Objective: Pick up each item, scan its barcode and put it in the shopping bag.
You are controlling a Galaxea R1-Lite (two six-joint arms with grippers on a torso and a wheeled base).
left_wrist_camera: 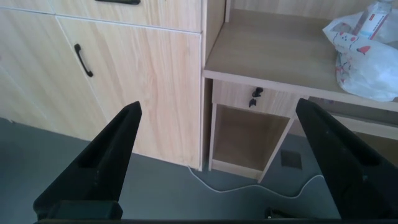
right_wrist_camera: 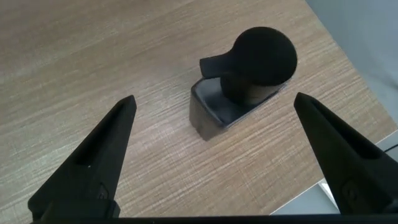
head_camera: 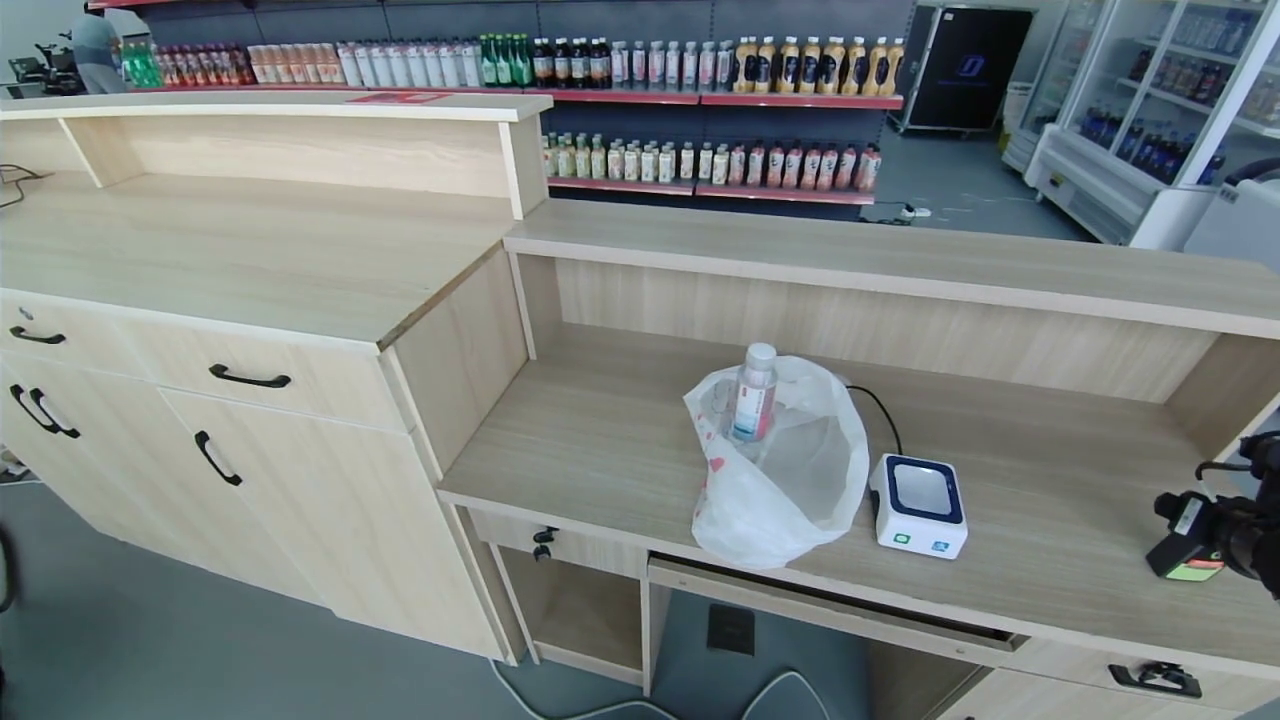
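Left gripper (left_wrist_camera: 219,109) first: its two black fingers are spread wide with nothing between them, held high and nearly level in front of a pale wooden cupboard door (left_wrist_camera: 124,81). Well beyond those jaws and off to one side, the white, crinkled plastic shopping bag (left_wrist_camera: 367,56) sits on the light wood-grain counter (head_camera: 600,430). That arm looks parked, so I'd leave it out of this step.

On to the bag: a clear, white-capped plastic bottle (head_camera: 754,395) stands upright inside its open mouth, so by my reading that item is done. Just beside the bag, touching or nearly so, lies the white box scanner (head_camera: 920,505) with its dark glass top facing up.

Now the right gripper (right_wrist_camera: 214,99): fingers wide apart, gripping nothing, poised above the counter. Just past the fingertips, within the line of the gap but nearer one finger than the other, sits a black dome-topped object (right_wrist_camera: 258,62) on a grey angular base. What it is, I cannot tell.

If that is the next item, the good move is to centre the jaws over it first, then come straight down. Close across the grey base, not the rounded dome, which could slip out. Where its barcode is cannot be seen, so the grasp should leave the flat faces free to turn towards the scanner glass.
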